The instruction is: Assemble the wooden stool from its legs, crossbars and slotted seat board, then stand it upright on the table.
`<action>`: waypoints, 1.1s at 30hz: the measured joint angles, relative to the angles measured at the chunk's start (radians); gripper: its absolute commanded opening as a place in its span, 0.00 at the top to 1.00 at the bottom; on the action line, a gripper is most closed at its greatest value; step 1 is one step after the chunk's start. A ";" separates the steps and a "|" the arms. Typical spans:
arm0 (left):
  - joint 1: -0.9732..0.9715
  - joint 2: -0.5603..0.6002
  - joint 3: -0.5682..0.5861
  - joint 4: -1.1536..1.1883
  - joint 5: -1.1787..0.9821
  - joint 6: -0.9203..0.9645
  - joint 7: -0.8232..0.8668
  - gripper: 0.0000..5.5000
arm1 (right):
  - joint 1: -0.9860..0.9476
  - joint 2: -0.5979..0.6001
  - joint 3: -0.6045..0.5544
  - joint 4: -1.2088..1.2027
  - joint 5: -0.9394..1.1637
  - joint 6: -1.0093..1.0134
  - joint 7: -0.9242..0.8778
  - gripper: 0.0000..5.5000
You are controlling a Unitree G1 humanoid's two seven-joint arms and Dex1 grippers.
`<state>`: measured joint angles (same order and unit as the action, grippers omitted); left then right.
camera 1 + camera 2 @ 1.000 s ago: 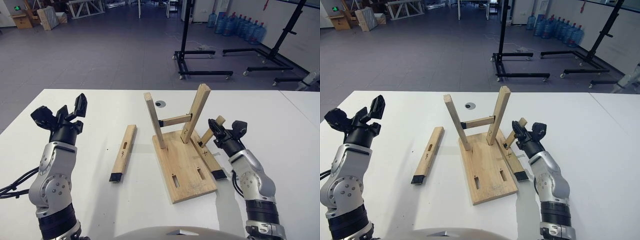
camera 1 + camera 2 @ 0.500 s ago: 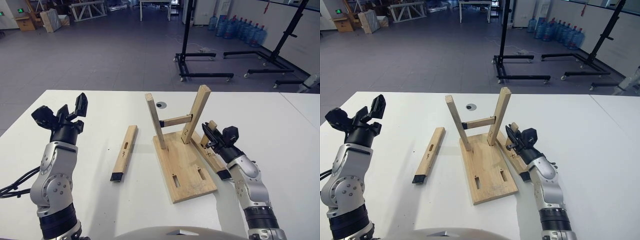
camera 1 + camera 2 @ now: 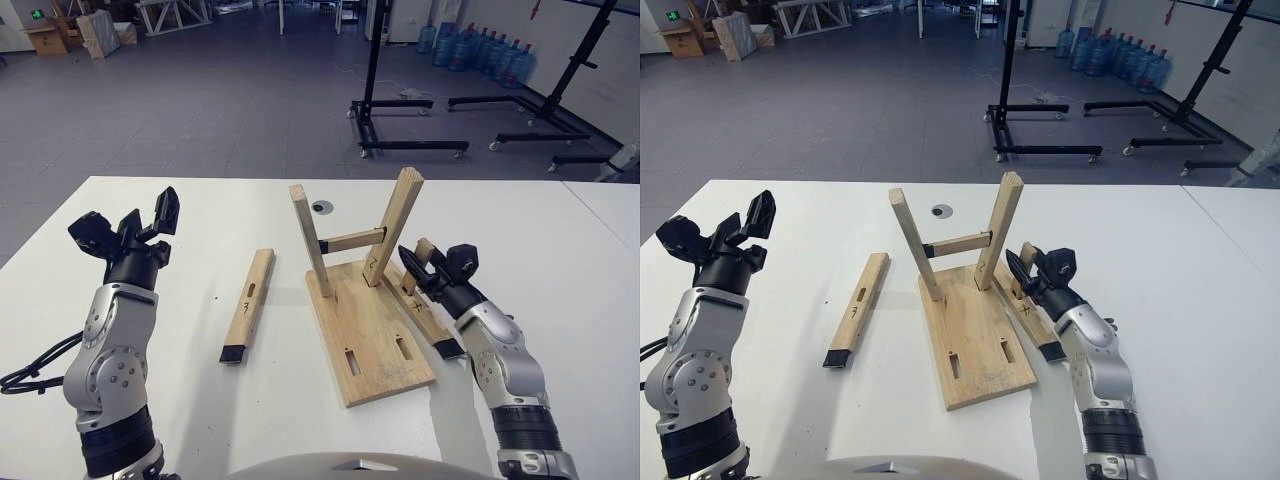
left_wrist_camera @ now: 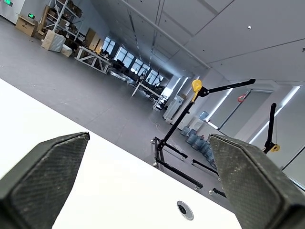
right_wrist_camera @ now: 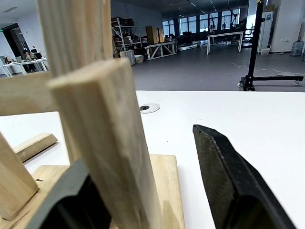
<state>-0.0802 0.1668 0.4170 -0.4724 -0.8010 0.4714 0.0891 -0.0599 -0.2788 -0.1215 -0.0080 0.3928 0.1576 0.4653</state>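
Observation:
The slotted seat board (image 3: 372,352) lies flat on the white table, with two legs (image 3: 308,243) (image 3: 394,226) standing in its far slots and a crossbar (image 3: 352,241) joining them. A third leg (image 3: 430,318) lies along the board's right edge. My right gripper (image 3: 435,263) is open and straddles the short crossbar standing up from that leg, with a gap beside one finger (image 5: 228,176). A fourth leg (image 3: 248,305) lies loose left of the board. At the far left my left gripper (image 3: 125,222) is held up, open, nothing between its fingers (image 4: 245,181).
A round cable port (image 3: 320,207) sits in the table behind the stool parts. Bare table surface (image 3: 190,300) runs between the loose leg and my left arm. A second table (image 3: 612,208) adjoins on the right. Black wheeled stands (image 3: 410,145) are on the floor beyond.
My right gripper has shifted left toward the seat board and now straddles the short crossbar standing up from the lying leg, which has shifted slightly right. The left arm has kept still.

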 measured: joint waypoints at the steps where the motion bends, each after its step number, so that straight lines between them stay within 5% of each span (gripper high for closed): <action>1: 0.000 0.001 0.000 0.001 0.000 0.000 0.000 0.17 | 0.002 -0.016 -0.004 -0.021 0.009 0.016 0.017 0.53; 7: 0.000 0.011 0.002 0.007 0.000 0.000 -0.003 0.17 | -0.008 -0.136 -0.169 -0.241 0.307 0.238 0.075 0.53; 12: -0.001 0.014 0.001 0.009 0.004 0.000 -0.007 0.17 | -0.313 -0.132 -0.245 -0.374 0.490 0.392 -0.264 0.53; 20: -0.003 0.019 -0.003 0.011 0.004 0.001 -0.009 0.17 | -0.477 0.020 0.004 -0.450 -0.004 0.641 -0.937 0.53; 33: 0.008 0.013 -0.031 0.006 0.019 0.002 -0.002 0.17 | -0.364 0.190 0.124 -0.472 -0.237 0.753 -0.964 0.53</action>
<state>-0.0724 0.1800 0.3861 -0.4666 -0.7822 0.4738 0.0868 -0.4234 -0.0884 0.0023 -0.4802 0.1558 0.9110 -0.4988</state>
